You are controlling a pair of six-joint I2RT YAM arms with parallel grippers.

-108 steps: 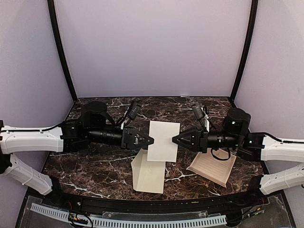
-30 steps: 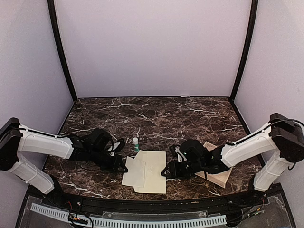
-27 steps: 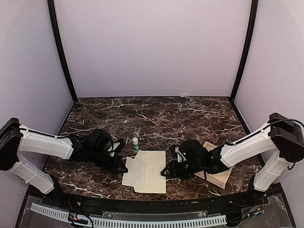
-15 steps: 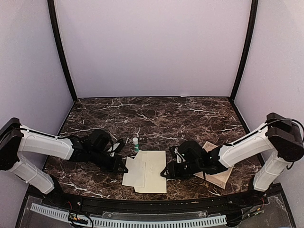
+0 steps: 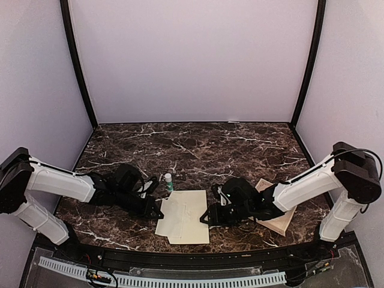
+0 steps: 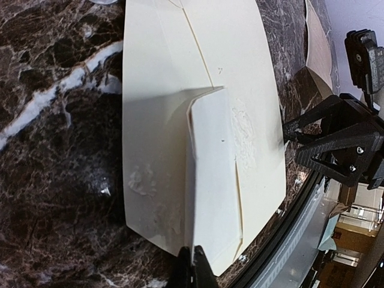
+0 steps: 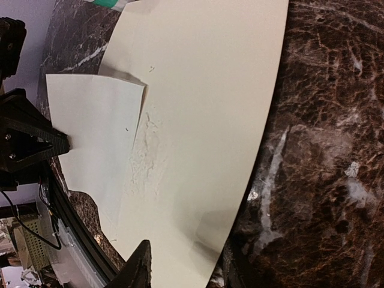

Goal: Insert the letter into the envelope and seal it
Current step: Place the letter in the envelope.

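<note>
The envelope [image 5: 187, 217] lies flat on the table [image 5: 198, 144]. My left gripper [image 5: 158, 213] is clamped tight on the left edge of the letter [image 6: 210, 174], which is raised over the envelope's left half. My right gripper [image 5: 204, 217] sits at the envelope's right edge, fingers apart. A tan tray lies right of the envelope, not touching it. A white-and-green bottle [image 5: 168, 182] stands just behind the envelope's far left corner.

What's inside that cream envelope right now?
Its inside is covered by its own paper. Under the raised letter, only cream paper shows. The letter is in my left gripper, over the envelope's left half.
</note>
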